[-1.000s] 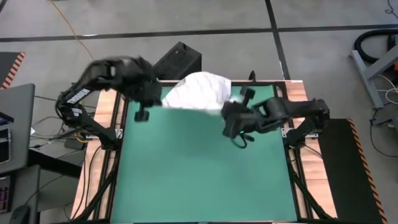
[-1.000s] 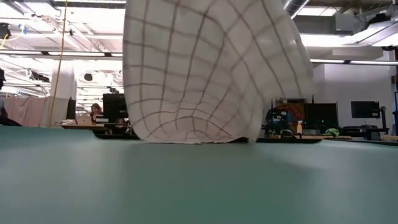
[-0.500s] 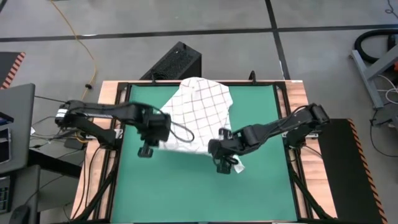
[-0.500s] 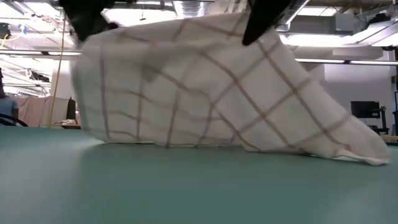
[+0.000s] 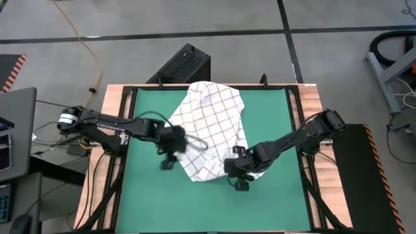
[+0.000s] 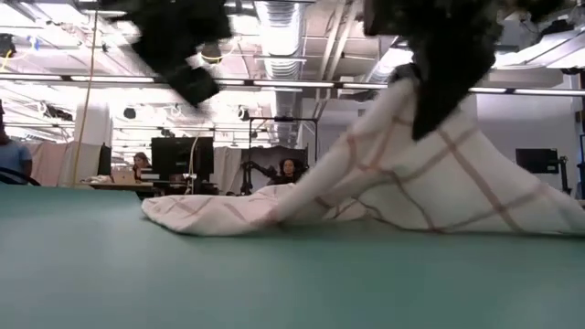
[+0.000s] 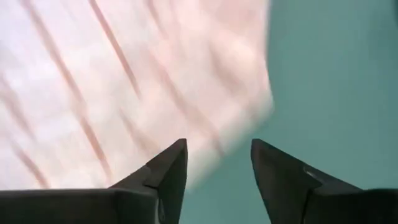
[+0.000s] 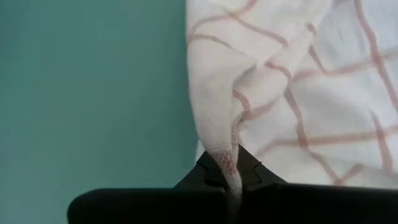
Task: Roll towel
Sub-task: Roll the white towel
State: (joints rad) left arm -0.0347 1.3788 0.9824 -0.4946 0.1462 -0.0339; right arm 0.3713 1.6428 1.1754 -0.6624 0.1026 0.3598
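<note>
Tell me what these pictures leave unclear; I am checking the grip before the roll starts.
- Towel edge near the right gripper: high view, covered by the arm.
- Left gripper: open in its wrist view, blurred in the high view.
- Far end of the towel: low view, hidden behind its raised fold.

A white towel (image 5: 211,130) crossed by thin red check lines is seen on a green mat (image 5: 273,198).

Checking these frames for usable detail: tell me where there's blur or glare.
Left wrist view: the towel is smeared by motion blur. Low view: both grippers show as dark silhouettes against bright ceiling lights. Right wrist view: sharp, the right gripper pinching cloth. High view: mild blur at the left gripper.
</note>
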